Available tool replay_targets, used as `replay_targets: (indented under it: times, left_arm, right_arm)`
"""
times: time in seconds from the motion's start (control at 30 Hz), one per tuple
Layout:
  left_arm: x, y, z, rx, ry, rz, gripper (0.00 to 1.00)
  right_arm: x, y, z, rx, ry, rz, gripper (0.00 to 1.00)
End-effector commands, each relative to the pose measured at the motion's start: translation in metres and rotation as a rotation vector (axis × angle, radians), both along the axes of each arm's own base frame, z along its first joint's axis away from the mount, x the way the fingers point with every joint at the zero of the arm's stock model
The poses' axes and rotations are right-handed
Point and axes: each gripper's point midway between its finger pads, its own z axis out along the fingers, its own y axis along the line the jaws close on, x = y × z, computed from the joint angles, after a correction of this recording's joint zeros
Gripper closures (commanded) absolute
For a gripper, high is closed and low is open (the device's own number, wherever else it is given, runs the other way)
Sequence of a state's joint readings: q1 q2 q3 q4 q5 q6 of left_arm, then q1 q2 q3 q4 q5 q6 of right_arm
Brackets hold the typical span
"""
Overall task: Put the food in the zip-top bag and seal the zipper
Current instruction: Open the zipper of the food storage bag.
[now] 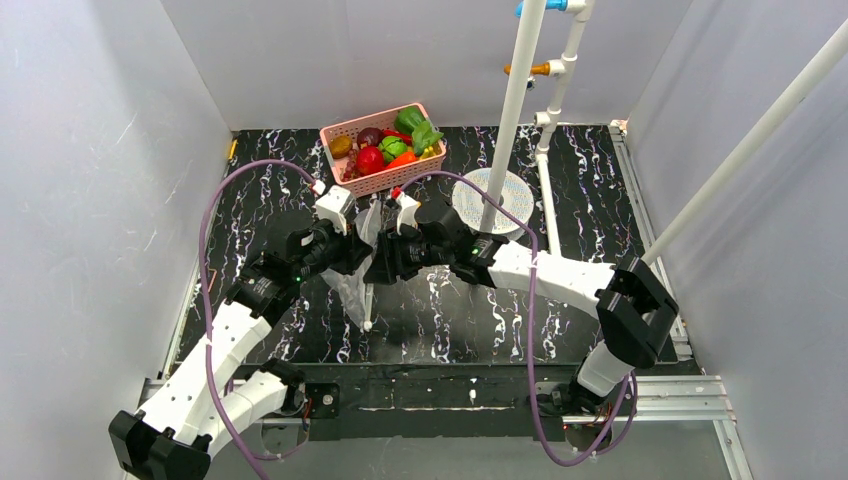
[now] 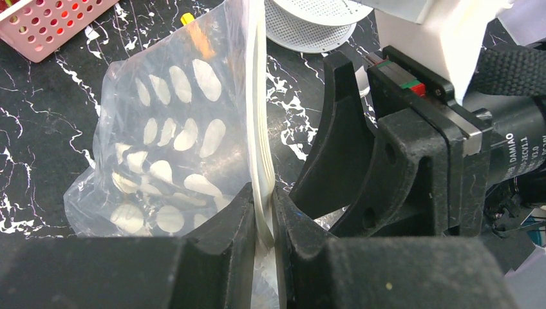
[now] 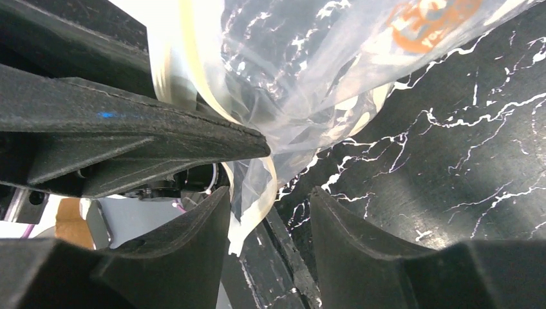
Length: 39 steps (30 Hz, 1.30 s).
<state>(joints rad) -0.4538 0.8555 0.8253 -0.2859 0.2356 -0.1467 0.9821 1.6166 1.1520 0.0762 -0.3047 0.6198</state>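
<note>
Two tools: left tool [image 2: 263, 219] pinches the zipper [image 2: 257, 122] (right tool [image 3: 270, 212] spread around it).

This is a robotics lab test cell, not a lived-in room. Plain white panel walls [image 1: 90, 180] box in a black marble-patterned tabletop [image 1: 600, 200]. Two robot arms, left [image 1: 215, 350] and right [image 1: 560, 275], are mounted at its near edge on aluminium rails [image 1: 690, 385], with purple cables [image 1: 205, 260] looping from them. A white pipe frame [image 1: 515, 110] stands toward the far right corner. The props are staged: glossy toy food [image 1: 372, 158] in a pink basket [image 1: 385, 180] at the far edge.
</note>
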Motion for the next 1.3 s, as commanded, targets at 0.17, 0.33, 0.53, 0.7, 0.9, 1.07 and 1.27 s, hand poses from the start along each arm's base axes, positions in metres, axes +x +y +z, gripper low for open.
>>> replay_targets:
  times: [0.17,0.33,0.53,0.7,0.9,1.07,1.27]
  left_arm:
    - [-0.002,-0.004,0.006,-0.019,-0.021,-0.019,0.86]
    - [-0.002,-0.004,0.007,-0.021,-0.022,-0.022,0.86]
    - [-0.003,-0.005,0.007,-0.025,-0.020,-0.027,0.86]
    - [-0.003,-0.007,0.008,-0.035,-0.019,-0.034,0.86]
    - [-0.002,-0.007,0.005,-0.031,-0.010,-0.030,0.85]
    - [-0.001,-0.006,0.004,-0.031,-0.012,-0.023,0.83]
    - [-0.002,0.014,0.000,0.021,0.029,0.088,0.26]
  right_arm:
    - [0.018,-0.004,0.018,0.037,-0.060,-0.049,0.49]
    - [0.022,0.000,0.016,0.012,-0.070,-0.038,0.54]
    - [0.029,-0.011,0.019,-0.029,-0.128,-0.075,0.51]
    - [0.019,0.001,0.023,0.015,-0.098,-0.027,0.51]
    - [0.014,0.021,0.024,0.061,-0.047,0.019,0.52]
    - [0.011,0.024,0.024,0.110,-0.012,0.007,0.76]
    - [0.014,0.019,0.022,0.090,0.012,-0.036,0.99]
